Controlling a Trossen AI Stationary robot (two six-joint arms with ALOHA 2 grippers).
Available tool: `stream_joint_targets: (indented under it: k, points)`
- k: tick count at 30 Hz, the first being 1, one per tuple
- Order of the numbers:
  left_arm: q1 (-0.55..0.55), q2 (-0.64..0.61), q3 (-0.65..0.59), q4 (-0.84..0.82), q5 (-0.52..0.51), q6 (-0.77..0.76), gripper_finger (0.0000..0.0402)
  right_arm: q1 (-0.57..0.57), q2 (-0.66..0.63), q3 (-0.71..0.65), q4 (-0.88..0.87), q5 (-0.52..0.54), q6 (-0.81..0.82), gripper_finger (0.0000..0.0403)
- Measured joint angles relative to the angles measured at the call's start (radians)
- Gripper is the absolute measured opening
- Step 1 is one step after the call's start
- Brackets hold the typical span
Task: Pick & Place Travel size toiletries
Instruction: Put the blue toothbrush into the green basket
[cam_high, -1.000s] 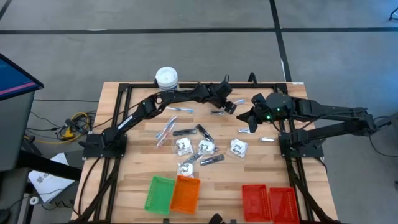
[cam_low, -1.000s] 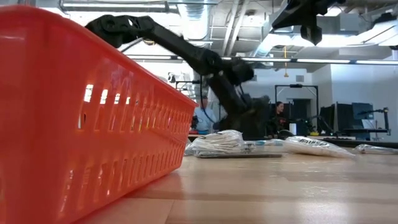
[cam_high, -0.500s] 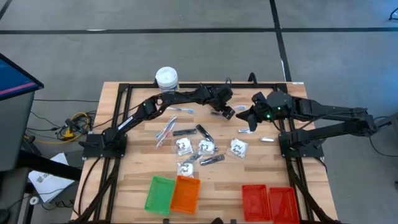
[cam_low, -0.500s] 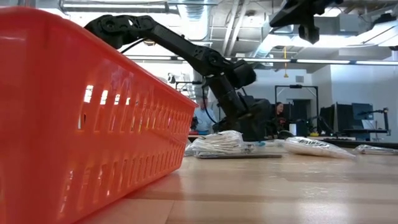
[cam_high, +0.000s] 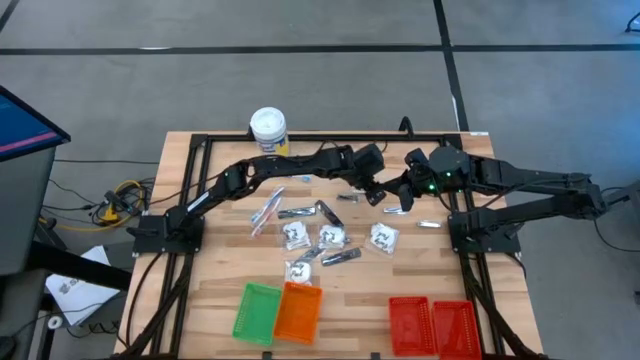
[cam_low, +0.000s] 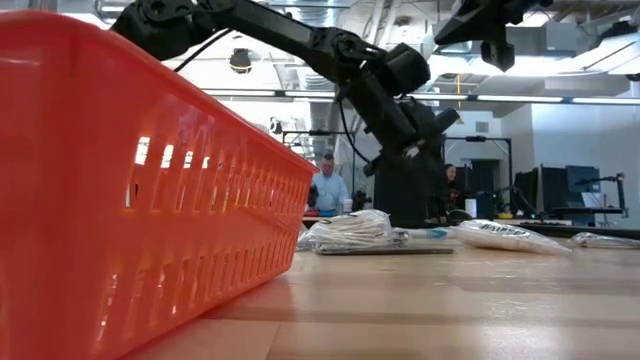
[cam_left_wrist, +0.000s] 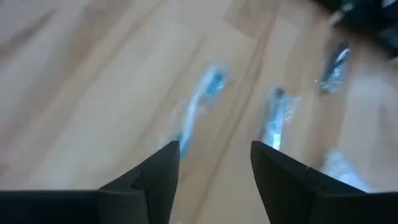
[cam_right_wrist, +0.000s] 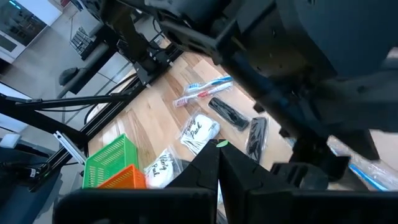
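Note:
The travel size toiletries lie spread over the middle of the wooden table: white packets (cam_high: 331, 236), dark tubes (cam_high: 295, 212) and clear-wrapped sticks (cam_high: 268, 210). My left gripper (cam_high: 376, 192) hangs open above the far middle of the table, nothing between its fingers (cam_left_wrist: 214, 158). Blurred blue-tinted sticks (cam_left_wrist: 202, 106) lie on the wood below it. My right gripper (cam_high: 398, 205) hovers shut just to its right, high over the table (cam_right_wrist: 217, 167). In the low view the left gripper (cam_low: 415, 125) is well above a white packet (cam_low: 350, 228).
A white-lidded tub (cam_high: 268, 125) stands at the far edge. A green tray (cam_high: 256, 312) and an orange tray (cam_high: 298, 312) sit at the near edge, two red trays (cam_high: 432, 325) to their right. A person (cam_low: 325, 185) sits in the room beyond the table.
My left gripper has risen and swung toward the table's right and near side, rolling at the wrist as it went. It has come closer to my right gripper. The toiletries lie where they were.

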Motion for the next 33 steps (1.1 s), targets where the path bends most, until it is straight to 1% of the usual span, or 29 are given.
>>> stream_joint_targets:
  k: [2,4,5,8,12,16,22,25,27,30,33]
  points:
    - [0.002,-0.003,0.0,0.02,-0.034,0.045,0.0191,0.0,0.0,0.0,0.0,-0.003,0.0,0.0]
    - [0.012,-0.003,-0.016,0.042,-0.033,0.061,0.0193,0.0,0.0,0.0,0.0,-0.006,0.0,0.0]
    - [0.017,0.002,-0.031,0.068,-0.027,0.061,0.0196,0.0,0.0,0.0,0.0,-0.006,0.0,0.0]
    - [0.032,0.011,-0.086,0.078,-0.01,0.049,0.0212,0.0,0.0,0.0,0.0,-0.021,0.0,0.0]
    - [0.042,0.011,-0.156,0.083,-0.006,-0.003,0.0238,0.0,0.0,0.0,0.0,-0.024,0.0,0.0]
    - [0.025,0.004,-0.218,0.104,0.019,0.011,0.0254,0.0,0.0,0.0,0.0,-0.024,0.0,0.0]
    - [-0.024,-0.001,-0.263,0.104,-0.049,0.077,0.0252,0.0,0.0,0.0,0.0,-0.024,0.0,0.0]
    - [-0.038,0.0,-0.264,0.094,-0.066,0.076,0.023,0.0,0.0,0.0,0.0,-0.025,0.001,0.0]
    - [-0.038,0.002,-0.264,0.088,-0.064,0.075,0.0203,0.001,0.0,0.0,0.0,-0.025,0.006,0.0]
    - [-0.036,0.003,-0.265,0.068,-0.055,0.068,0.0145,0.001,0.0,0.0,0.0,-0.025,0.012,0.0]
    - [-0.03,0.003,-0.265,0.043,-0.035,0.048,0.0073,0.001,0.0,0.0,0.0,-0.025,0.024,0.0]
